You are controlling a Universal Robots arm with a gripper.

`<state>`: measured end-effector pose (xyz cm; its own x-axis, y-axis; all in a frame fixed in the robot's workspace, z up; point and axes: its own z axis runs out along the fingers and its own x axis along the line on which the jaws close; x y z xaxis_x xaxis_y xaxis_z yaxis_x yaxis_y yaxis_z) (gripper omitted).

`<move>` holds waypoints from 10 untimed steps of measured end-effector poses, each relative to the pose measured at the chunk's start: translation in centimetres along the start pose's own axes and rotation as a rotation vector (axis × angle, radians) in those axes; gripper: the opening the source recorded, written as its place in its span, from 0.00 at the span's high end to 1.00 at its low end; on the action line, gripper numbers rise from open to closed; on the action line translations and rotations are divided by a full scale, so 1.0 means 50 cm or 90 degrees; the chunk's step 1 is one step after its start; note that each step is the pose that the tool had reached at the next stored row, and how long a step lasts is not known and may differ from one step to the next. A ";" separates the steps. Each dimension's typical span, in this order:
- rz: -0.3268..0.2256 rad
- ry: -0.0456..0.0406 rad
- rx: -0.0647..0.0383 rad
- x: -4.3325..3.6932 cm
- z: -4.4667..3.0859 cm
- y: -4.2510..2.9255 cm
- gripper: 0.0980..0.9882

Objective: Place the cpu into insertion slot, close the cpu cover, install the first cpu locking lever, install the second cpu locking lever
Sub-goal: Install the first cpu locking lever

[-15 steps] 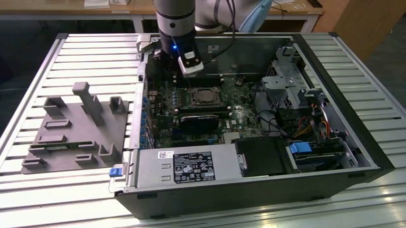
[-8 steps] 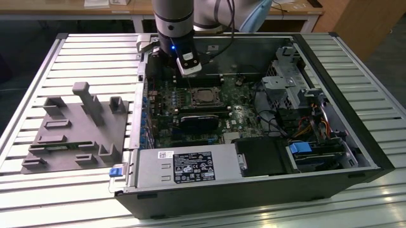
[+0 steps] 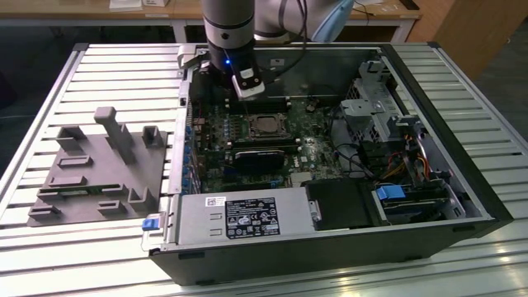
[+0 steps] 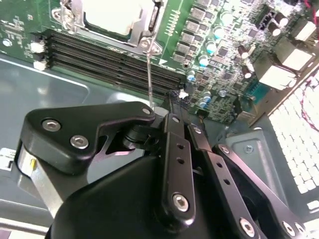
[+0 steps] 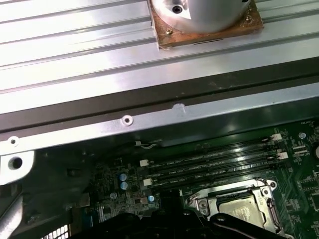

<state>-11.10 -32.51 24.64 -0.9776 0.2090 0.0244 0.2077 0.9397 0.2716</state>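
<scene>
The cpu (image 3: 266, 126) lies in the insertion slot (image 3: 248, 127) on the green board inside the open computer case. Its dull grey top (image 4: 117, 15) shows through the window of the silvery cpu cover (image 4: 155, 22), which lies flat on the socket. In the first wrist view the cpu (image 5: 244, 213) is framed by the cover (image 5: 259, 187). A thin metal locking lever (image 4: 149, 74) sticks out from the socket corner towards my black gripper (image 4: 177, 97). The fingertips meet, shut, just beside the rod's free end; I cannot tell whether they touch it. In the exterior view the gripper (image 3: 247, 93) hangs just behind the socket.
Long black memory slots (image 4: 99, 59) run between socket and gripper. The case's metal wall (image 5: 149, 119) is close behind. A grey power supply box (image 3: 239, 216) and a drive cage (image 3: 379, 111) fill the case's front and right. A grey fixture (image 3: 99, 167) stands on the exterior view's left.
</scene>
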 end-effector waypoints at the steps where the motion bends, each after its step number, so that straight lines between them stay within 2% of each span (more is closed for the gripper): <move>1: 0.000 0.0000 0.000 -0.004 0.000 0.001 1.00; 10: 0.000 0.0004 0.000 -0.043 0.002 0.009 1.00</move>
<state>-8.90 -32.51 24.63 -0.9776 0.2092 0.0250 0.2080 0.9397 0.2714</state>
